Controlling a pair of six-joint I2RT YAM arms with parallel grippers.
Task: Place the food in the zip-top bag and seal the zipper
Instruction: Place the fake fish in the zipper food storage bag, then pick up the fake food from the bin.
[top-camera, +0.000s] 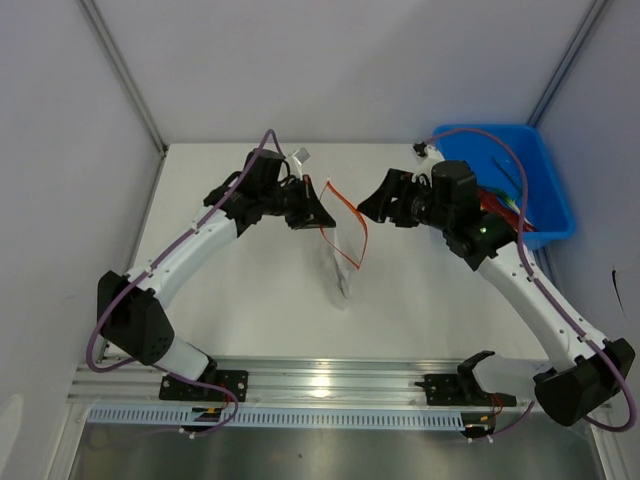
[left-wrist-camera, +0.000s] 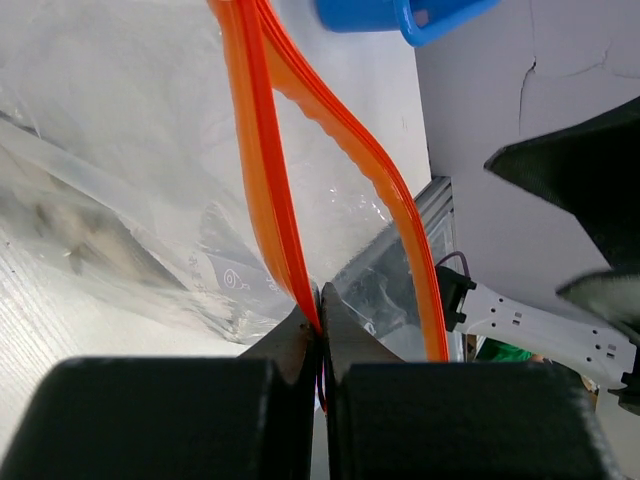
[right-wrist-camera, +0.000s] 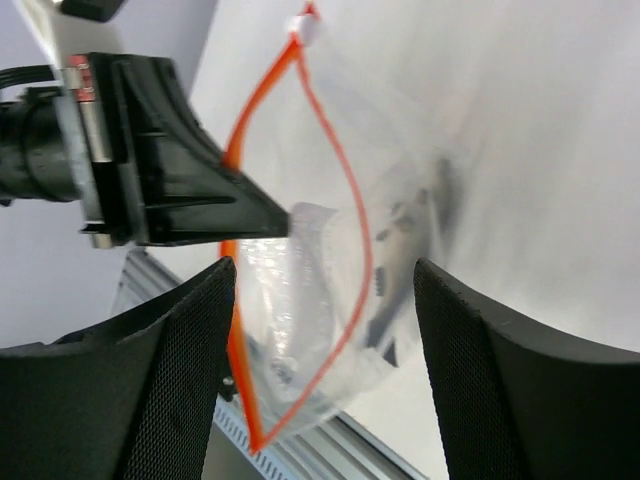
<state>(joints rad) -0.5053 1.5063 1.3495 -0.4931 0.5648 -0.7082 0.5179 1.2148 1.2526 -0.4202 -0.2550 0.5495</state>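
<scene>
Two tools: left tool (left-wrist-camera: 320, 322) pinches the zipper (left-wrist-camera: 262, 150), spreading the zip-top bag (right-wrist-camera: 400, 190); right tool (right-wrist-camera: 322, 275) wide, empty. Next, fetch food (top-camera: 503, 205) from tray (top-camera: 555, 190).

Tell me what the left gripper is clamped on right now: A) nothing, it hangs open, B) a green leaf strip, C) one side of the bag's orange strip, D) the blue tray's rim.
C: in the left wrist view the left gripper is shut on one side of the orange strip of the bag, whose mouth gapes.
</scene>
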